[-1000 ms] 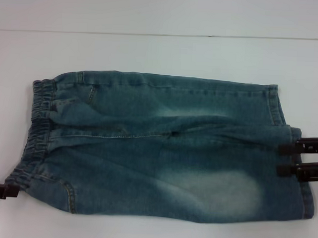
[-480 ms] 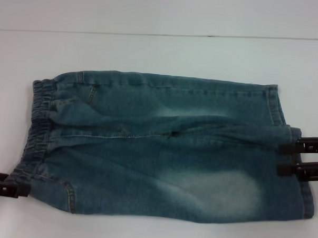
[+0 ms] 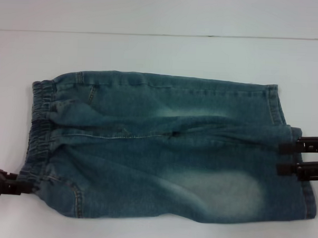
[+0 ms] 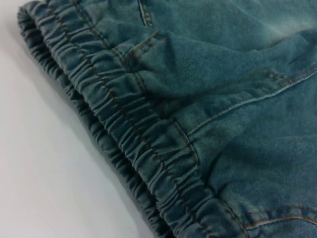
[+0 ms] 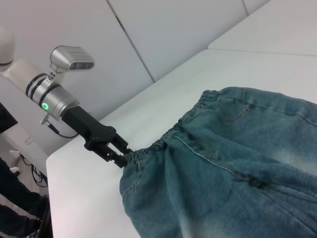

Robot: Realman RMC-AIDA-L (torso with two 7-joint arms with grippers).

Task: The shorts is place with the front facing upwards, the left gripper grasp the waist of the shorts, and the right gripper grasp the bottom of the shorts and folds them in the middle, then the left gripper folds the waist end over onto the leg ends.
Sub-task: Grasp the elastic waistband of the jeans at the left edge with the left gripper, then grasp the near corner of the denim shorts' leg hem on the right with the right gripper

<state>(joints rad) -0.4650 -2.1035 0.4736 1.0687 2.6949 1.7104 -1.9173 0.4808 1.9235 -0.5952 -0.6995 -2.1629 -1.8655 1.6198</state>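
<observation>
1. The left gripper [image 3: 20,185] was closing on the near corner of the waistband [image 3: 38,125]; the right wrist view showed its fingers [image 5: 120,153] at the bunched elastic.
2. The right gripper [image 3: 287,158] had its two fingers parted at the leg hems (holding nothing that could be seen).
3. The shorts [image 3: 163,145] lay flat on the white table [image 3: 162,50], long axis left-right, waist leftward.
4. Since the earlier frames, that waist corner had been drawn inward.

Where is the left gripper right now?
In the head view, the left gripper sits at the lower left, closing on the near corner of the shorts' elastic waistband.
</observation>
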